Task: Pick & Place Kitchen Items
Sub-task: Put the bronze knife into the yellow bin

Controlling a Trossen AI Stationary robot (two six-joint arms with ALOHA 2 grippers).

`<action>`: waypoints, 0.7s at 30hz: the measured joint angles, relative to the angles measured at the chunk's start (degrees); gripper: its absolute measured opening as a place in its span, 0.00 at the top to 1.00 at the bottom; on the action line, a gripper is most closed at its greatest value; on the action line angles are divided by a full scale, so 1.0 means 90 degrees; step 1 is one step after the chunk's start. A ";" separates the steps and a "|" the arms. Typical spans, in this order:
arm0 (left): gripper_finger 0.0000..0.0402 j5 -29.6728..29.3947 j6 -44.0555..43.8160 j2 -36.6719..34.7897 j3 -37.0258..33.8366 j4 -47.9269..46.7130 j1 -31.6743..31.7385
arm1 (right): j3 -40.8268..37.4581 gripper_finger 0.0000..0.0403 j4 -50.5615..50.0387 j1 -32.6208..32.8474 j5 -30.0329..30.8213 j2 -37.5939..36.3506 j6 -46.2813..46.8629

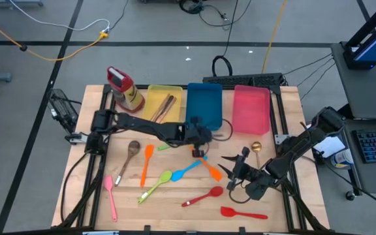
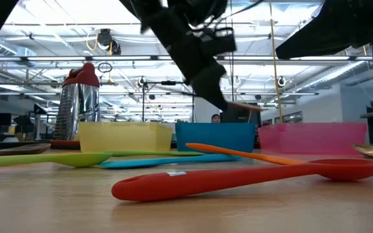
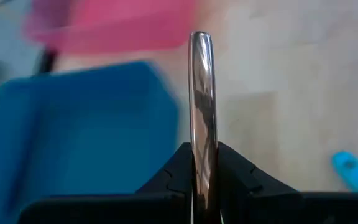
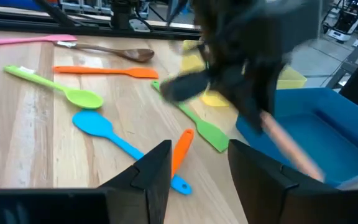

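One metal utensil [image 3: 202,112] sits pinched in our left claw [image 1: 198,138] — upright, right at the blue tray's [image 1: 204,104] near edge. Right claw [image 4: 194,177], spread & empty, waits nr the orange spatula [image 4: 180,152].

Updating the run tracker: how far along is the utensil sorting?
Early. Done: metal utensils lie in the yellow tray. In hand: the left gripper, shut on a metal utensil, is by the blue tray. The right gripper is open and empty. Left: about ten utensils on the table, including the red spoon.
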 joint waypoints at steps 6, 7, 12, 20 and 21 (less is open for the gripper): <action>0.88 -0.1042 -0.0599 -0.0511 0.0002 -0.1085 0.0017 | -0.0002 0.63 0.0005 0.0000 0.0003 0.0000 -0.0150; 0.88 -0.1291 -0.0631 -0.0613 0.0002 -0.1277 0.0020 | -0.0005 0.63 0.0003 -0.0010 0.0012 0.0000 -0.0209; 0.89 -0.1797 -0.0797 -0.1156 -0.0034 -0.2074 0.0192 | -0.0005 0.64 0.0003 -0.0098 0.0007 0.0000 -0.0299; 0.88 -0.2341 -0.1178 -0.2222 -0.0044 -0.3529 0.0589 | -0.0005 0.64 0.0027 -0.0307 -0.0508 0.0000 -0.0235; 0.89 -0.2335 -0.1283 -0.2356 -0.0044 -0.3672 0.0650 | -0.0005 0.64 0.0040 -0.0338 -0.0559 0.0000 -0.0233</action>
